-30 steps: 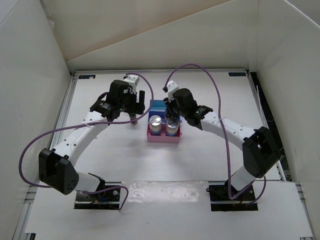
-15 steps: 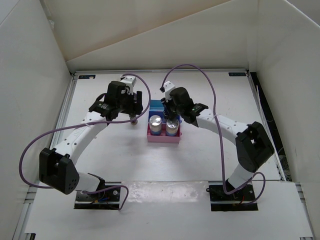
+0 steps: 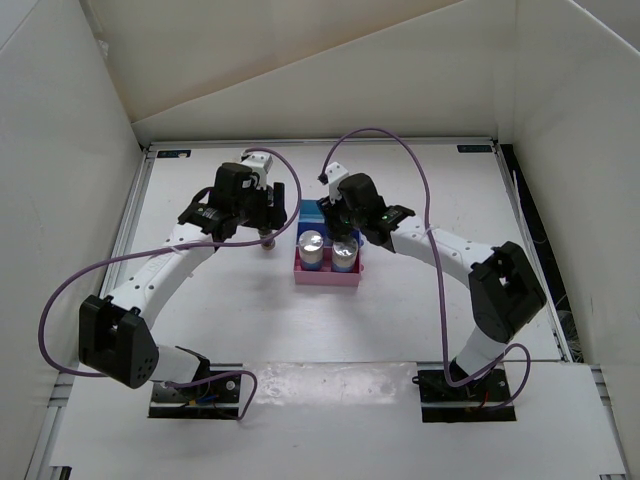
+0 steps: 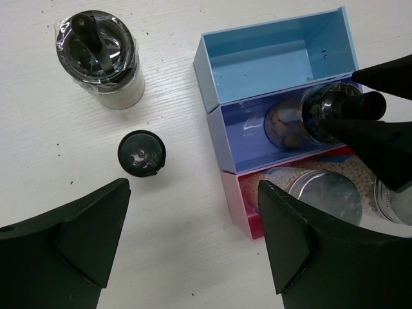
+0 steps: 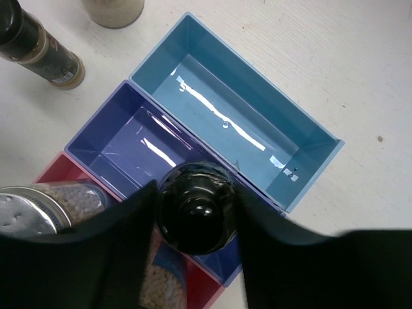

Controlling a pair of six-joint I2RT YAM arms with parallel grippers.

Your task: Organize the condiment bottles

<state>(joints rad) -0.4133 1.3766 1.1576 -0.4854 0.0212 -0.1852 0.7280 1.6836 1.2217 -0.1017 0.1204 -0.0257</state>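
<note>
Right gripper (image 5: 196,222) is releasing a black-capped bottle (image 5: 196,203) in the rack (image 5: 129,151); left gripper (image 4: 193,188) gapes wide.

The rack (image 3: 326,278) is sitting mid-table, its three compartments lying one behind another. In the nearest one the left-hand bottle (image 3: 312,242) and the right-hand bottle (image 3: 344,256) are standing side by side. The right gripper (image 5: 196,209) is releasing a third bottle (image 4: 302,119) in the middle compartment, toward its right end. Left of the rack a fourth bottle (image 4: 141,152) is standing on the table (image 4: 174,215), with a wider jar (image 4: 100,55) behind it.
</note>
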